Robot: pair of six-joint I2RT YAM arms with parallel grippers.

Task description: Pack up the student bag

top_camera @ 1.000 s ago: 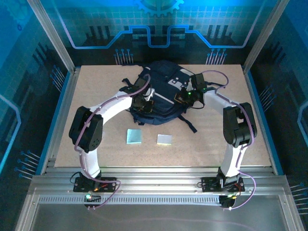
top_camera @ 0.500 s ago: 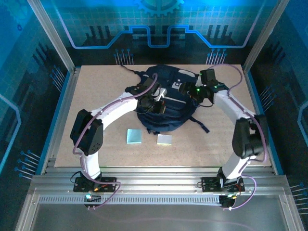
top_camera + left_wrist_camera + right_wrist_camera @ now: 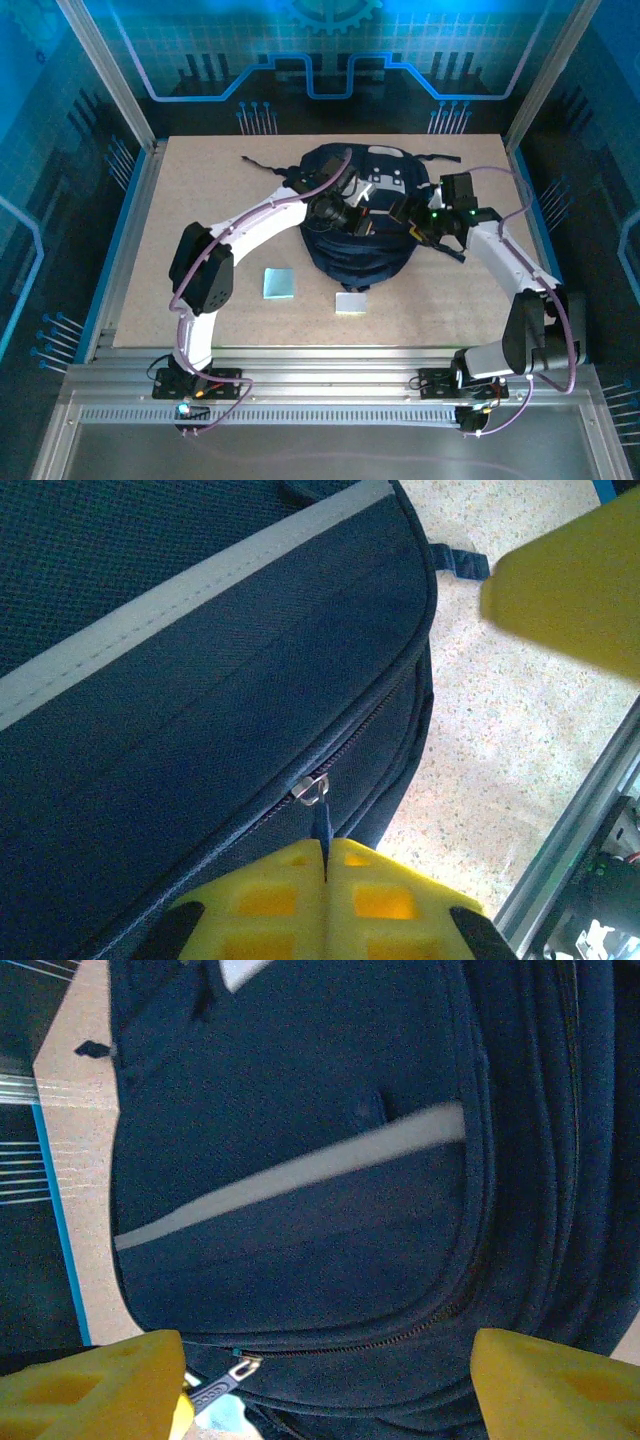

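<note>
The bag (image 3: 360,262) has slid to the right across the table (image 3: 200,200) and turned a little in the last second. It now sits right of centre, towards the back. Its near edge is just beside the pale square (image 3: 350,302), which seems to have been nudged nearer. The blue square (image 3: 279,283) hasn't budged.

The big change is the right gripper (image 3: 414,224). It was shut a second ago and now its jaws have sprung wide. In the right wrist view the right gripper (image 3: 325,1400) has its yellow fingers (image 3: 95,1380) far apart over navy fabric, holding nothing. A silver-tipped zip tab (image 3: 225,1380) shows just beside one finger, held by the left gripper.

The left gripper (image 3: 323,865) hasn't loosened at all. Its jaws are pressed flat together on the dark pull (image 3: 321,825) hanging from the slider (image 3: 311,790). My read is that the zip is being opened so the squares can go in, and neither is packed yet. How far the zip has run I can't say, since the teeth are too fine to read from overhead.

As for pose, the left arm reaches forward and bends right, its wrist over the middle of the bag with the left gripper (image 3: 358,221) on top. The right arm has swung out wide, elbow low at the right edge of the table, forearm angled back in towards the bag's right flank.
</note>
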